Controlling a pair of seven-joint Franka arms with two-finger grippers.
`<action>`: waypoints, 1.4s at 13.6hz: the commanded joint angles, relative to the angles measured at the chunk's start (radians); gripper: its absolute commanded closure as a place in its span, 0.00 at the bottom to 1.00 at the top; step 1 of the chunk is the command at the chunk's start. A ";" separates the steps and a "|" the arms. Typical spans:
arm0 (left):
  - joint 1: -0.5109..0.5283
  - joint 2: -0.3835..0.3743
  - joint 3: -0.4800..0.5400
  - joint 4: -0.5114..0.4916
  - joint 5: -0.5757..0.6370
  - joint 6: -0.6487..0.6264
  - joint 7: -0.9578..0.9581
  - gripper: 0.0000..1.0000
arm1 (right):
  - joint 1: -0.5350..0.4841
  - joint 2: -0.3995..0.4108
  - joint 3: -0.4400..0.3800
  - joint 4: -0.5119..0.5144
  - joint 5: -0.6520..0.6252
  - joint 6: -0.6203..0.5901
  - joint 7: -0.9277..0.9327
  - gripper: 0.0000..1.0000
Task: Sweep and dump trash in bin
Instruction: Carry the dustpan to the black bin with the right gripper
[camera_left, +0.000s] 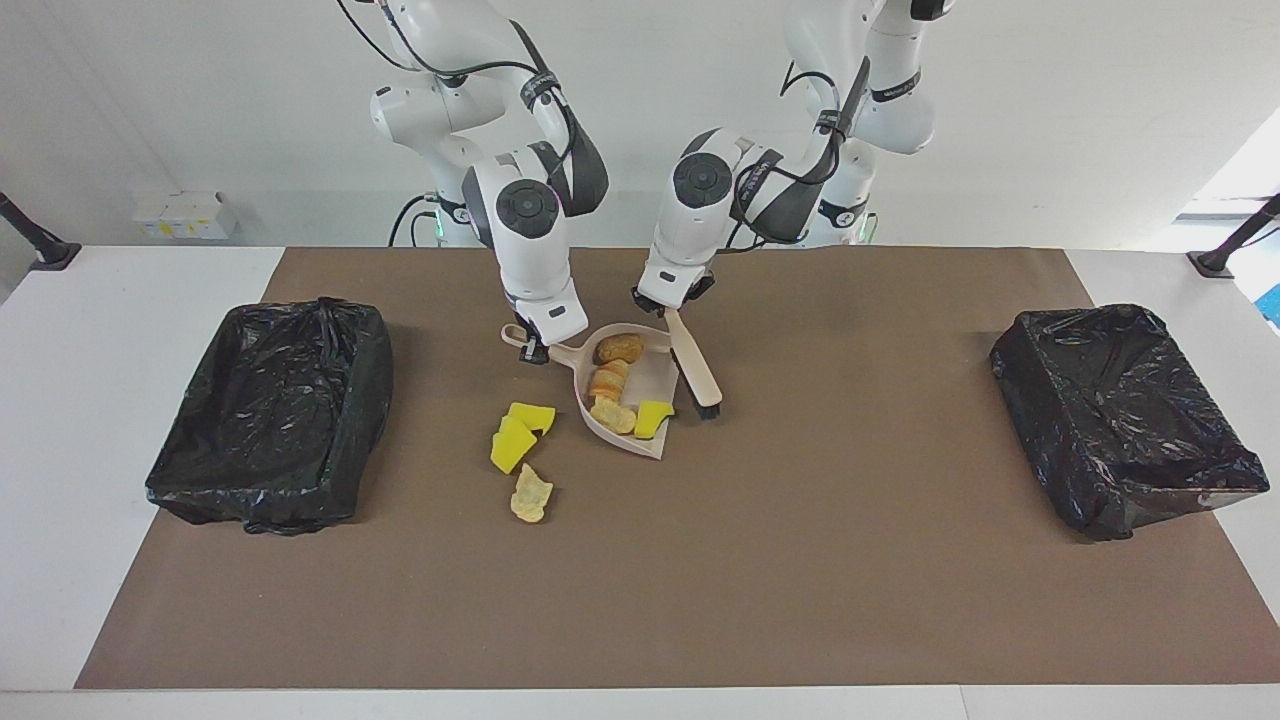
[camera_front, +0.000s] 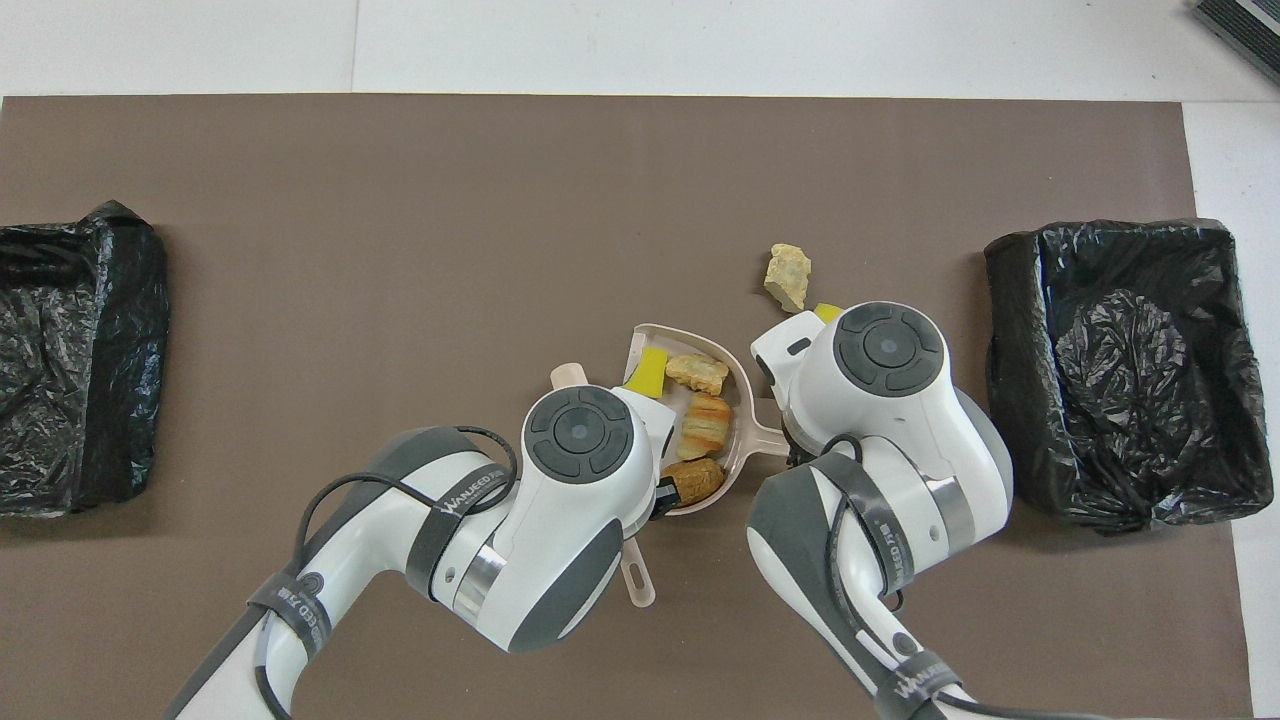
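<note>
My right gripper (camera_left: 533, 350) is shut on the handle of the beige dustpan (camera_left: 661, 376), which rests on the mat. In the pan lie two bread rolls (camera_left: 620, 348), a chip (camera_left: 613, 416) and a yellow sponge (camera_left: 653, 417). My left gripper (camera_left: 668, 304) is shut on the handle of the beige brush (camera_left: 694, 368). Its black bristles touch the mat beside the pan, toward the left arm's end. Two yellow sponges (camera_left: 520, 430) and a chip (camera_left: 530, 494) lie loose beside the pan, toward the right arm's end. From overhead, the arms hide both grippers; the pan (camera_front: 745, 400) shows between them.
Two bins lined with black bags stand on the brown mat, one (camera_left: 275, 410) at the right arm's end and one (camera_left: 1120, 415) at the left arm's end. The loose chip (camera_front: 788, 276) lies farther from the robots than the pan.
</note>
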 joint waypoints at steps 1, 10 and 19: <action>0.003 -0.089 -0.004 -0.113 0.030 -0.016 0.009 1.00 | -0.007 -0.028 0.005 -0.033 -0.013 0.016 0.005 1.00; -0.009 -0.190 -0.005 -0.361 0.048 0.313 0.050 1.00 | -0.091 -0.051 0.005 0.033 -0.009 0.000 -0.040 1.00; -0.154 -0.195 -0.017 -0.377 0.047 0.340 0.035 1.00 | -0.468 -0.059 -0.006 0.280 0.003 -0.282 -0.296 1.00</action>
